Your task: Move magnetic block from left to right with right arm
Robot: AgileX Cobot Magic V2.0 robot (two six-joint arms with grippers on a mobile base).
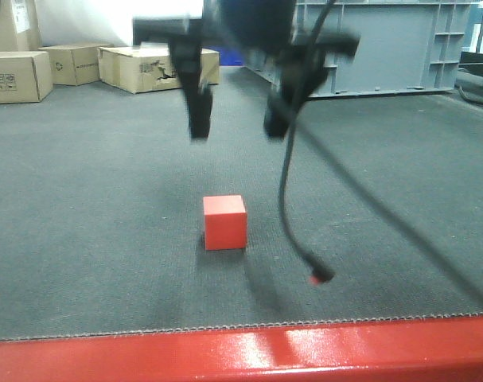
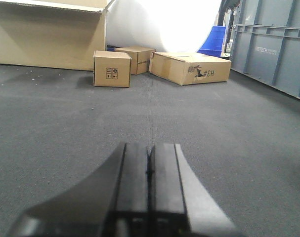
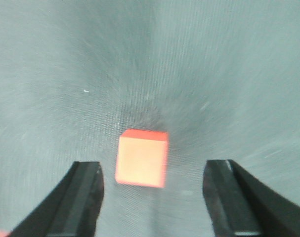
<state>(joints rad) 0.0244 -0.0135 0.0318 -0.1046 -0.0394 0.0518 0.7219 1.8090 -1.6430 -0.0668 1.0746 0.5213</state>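
Magnetic block [image 1: 224,222], a small red-orange cube, sits on the dark grey table [image 1: 82,239], blurred in the right wrist view. Above it hangs the right gripper [image 3: 152,197], jaws wide, motion-blurred, fingertips in view. The left gripper [image 2: 149,168] has its jaws pressed together, empty. Cardboard boxes [image 2: 189,68] stand beyond.

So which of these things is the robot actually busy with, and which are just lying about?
Part of the job:
- magnetic block, the small red-orange cube on the grey mat
- right gripper, open above the block

Just lying about:
- cardboard boxes at the back
- grey plastic crate
- blue bin
- left gripper, shut and holding nothing
- dangling black cable
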